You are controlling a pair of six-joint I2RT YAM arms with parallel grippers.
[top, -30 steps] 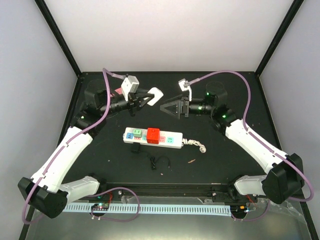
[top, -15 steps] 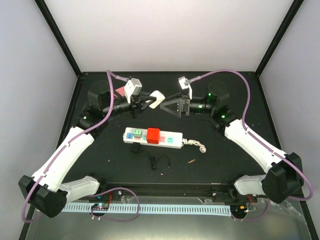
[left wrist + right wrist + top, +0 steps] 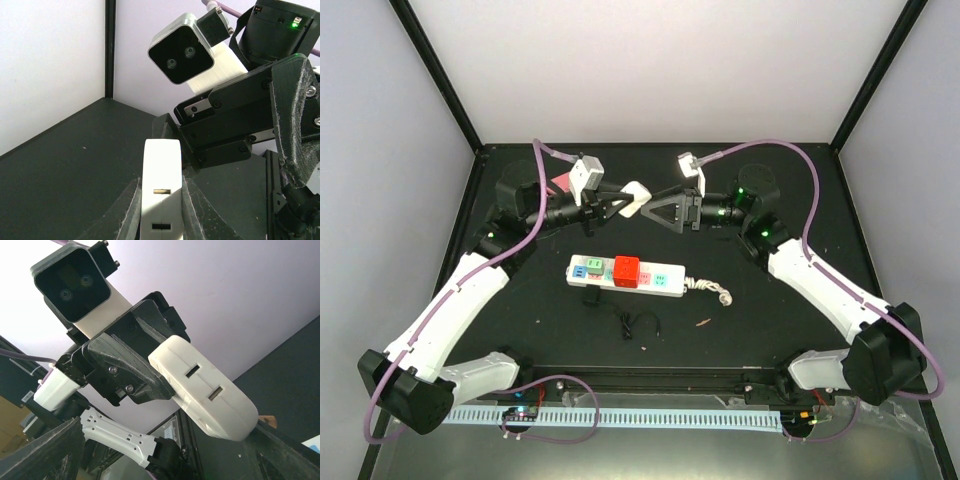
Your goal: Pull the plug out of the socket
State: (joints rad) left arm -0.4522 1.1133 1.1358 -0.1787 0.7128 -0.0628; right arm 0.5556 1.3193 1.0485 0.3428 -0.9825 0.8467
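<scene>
Handing over, I'd say | left gripper [image 3: 618, 203] pinches white two-slot adapter [image 3: 634, 193] | right gripper [image 3: 658, 210] spread: centre it on the adapter before left releases

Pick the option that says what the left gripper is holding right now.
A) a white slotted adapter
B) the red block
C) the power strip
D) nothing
A: in the left wrist view the left gripper is shut on the white slotted adapter, while the red block sits on the power strip down on the table.
</scene>
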